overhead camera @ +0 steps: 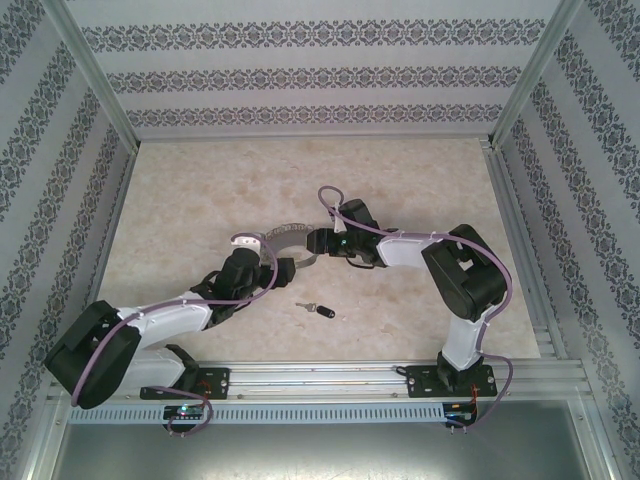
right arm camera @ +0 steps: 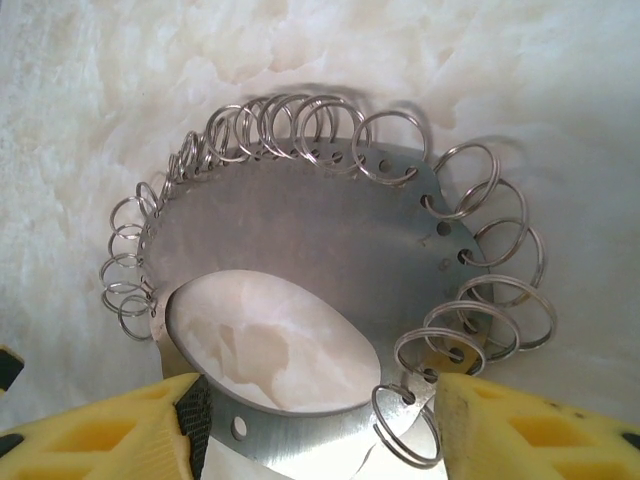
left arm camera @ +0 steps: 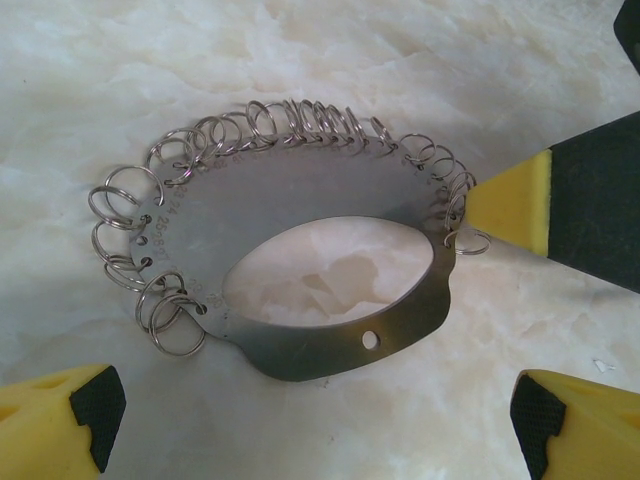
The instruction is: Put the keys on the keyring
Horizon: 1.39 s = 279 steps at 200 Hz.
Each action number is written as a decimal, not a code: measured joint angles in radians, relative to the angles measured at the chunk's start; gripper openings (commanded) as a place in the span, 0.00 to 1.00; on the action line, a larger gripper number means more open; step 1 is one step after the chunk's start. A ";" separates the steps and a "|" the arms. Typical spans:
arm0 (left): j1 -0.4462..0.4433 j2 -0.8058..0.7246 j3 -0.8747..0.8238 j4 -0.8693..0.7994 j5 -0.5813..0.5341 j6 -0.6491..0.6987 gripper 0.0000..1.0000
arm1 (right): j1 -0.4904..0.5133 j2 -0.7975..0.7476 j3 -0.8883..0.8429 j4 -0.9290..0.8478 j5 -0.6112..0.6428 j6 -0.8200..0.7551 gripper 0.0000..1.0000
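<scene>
Step in hand: by judgement, steadying the keyring [left arm camera: 300, 195] ahead of threading; key [overhead camera: 316, 309] not yet picked up.

Keyring: flat grey metal plate with an oval cut-out [left arm camera: 330, 275], fringed along its rim with small split rings [right arm camera: 495, 300]; lying on the tabletop [overhead camera: 200, 190] mid-scene, between the two pincers.

Key: alone on the tabletop, nearer than the keyring and slightly to its right, apart from both pincers, black head turned to the right.

Left pincer [left arm camera: 315, 425]: spread wide and empty, hanging at the keyring's near-left side, touching nothing.

Right pincer [right arm camera: 320, 430]: roughly half open, hovering above the plate's narrow band at the keyring's right end; one yellow fingertip [left arm camera: 510, 205] above the end rings, the other just beside the band's edge. Not gripping yet.

Doing it well: close on bare plate rather than on a loose split ring, to avoid pivoting in the grip. Keep the plate flat or only slightly raised. Leave a split ring on the key's side free of the pads.

Next need, as judged: lower the wide left pincer to the key, pinch the black head, and leave the head's far end free for the ring.

Risk: thin plate skating over the smooth tabletop under a one-sided push; tiny key easily nudged away.
</scene>
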 measured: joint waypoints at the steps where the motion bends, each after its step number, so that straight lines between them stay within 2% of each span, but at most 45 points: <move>1: 0.000 0.000 0.000 0.000 0.000 0.000 1.00 | 0.000 0.000 -0.001 0.000 0.000 0.000 0.58; 35: 0.003 0.018 0.011 0.002 0.011 0.000 1.00 | 0.000 0.000 -0.025 -0.001 0.000 -0.012 0.57; 96: 0.014 0.018 0.024 0.005 0.027 0.000 1.00 | 0.001 0.000 -0.030 -0.021 0.010 -0.061 0.47; 232: 0.027 0.017 0.026 0.005 0.034 0.000 1.00 | 0.062 0.024 0.071 -0.195 0.200 -0.271 0.33; 279: 0.027 0.017 0.026 0.005 0.038 0.000 1.00 | 0.062 0.034 0.082 -0.219 0.227 -0.309 0.29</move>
